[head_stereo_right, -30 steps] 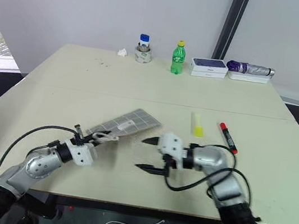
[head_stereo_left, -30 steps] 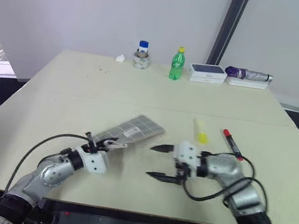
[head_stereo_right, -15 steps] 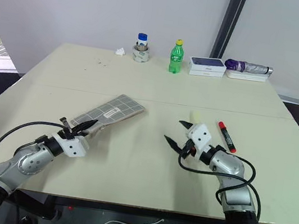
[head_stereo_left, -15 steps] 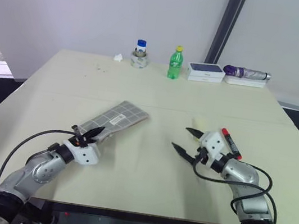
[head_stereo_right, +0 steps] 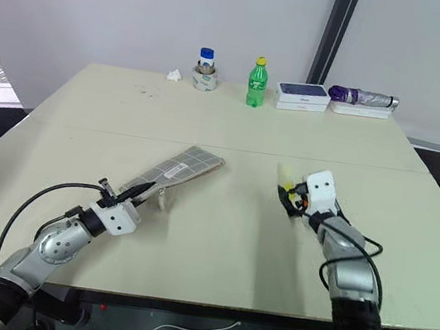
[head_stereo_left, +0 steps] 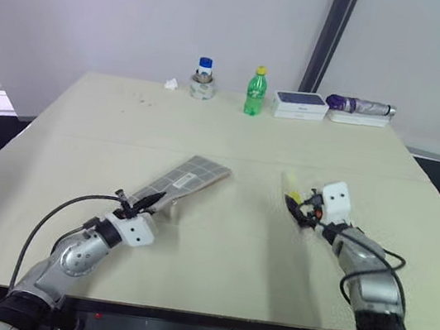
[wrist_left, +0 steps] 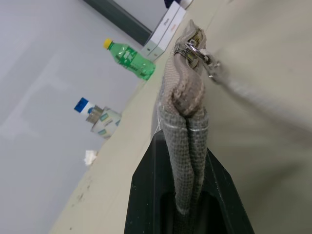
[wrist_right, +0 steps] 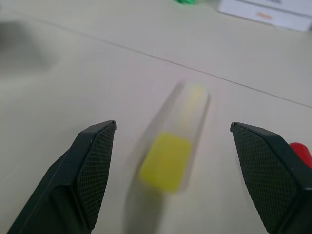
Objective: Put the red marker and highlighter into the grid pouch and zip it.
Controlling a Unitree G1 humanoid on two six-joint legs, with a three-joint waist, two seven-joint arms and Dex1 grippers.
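Observation:
The grid pouch (head_stereo_left: 190, 178), grey with white lines, stretches from my left gripper (head_stereo_left: 144, 200) toward the middle of the table. That gripper is shut on the pouch's near end (wrist_left: 183, 97), and the zipper pull (wrist_left: 196, 49) dangles at the same end. The yellow highlighter (wrist_right: 170, 151) lies on the table (head_stereo_left: 215, 248) between the wide-open fingers of my right gripper (wrist_right: 171, 125), untouched by either. In the eye views this gripper (head_stereo_left: 300, 208) sits at the near right side of the highlighter (head_stereo_left: 290, 184). A tip of the red marker (wrist_right: 301, 152) shows beside one finger.
Along the table's far edge stand a jar with a blue lid (head_stereo_left: 202, 79), a green bottle (head_stereo_left: 254, 92), a white box (head_stereo_left: 300, 104) and a purple folded umbrella (head_stereo_left: 359, 106). A crumpled white scrap (head_stereo_left: 171, 84) lies left of the jar.
My right gripper has swung from pointing left near the table's middle to pointing forward, moving right until its open fingers straddle the highlighter. The left gripper still holds the pouch.

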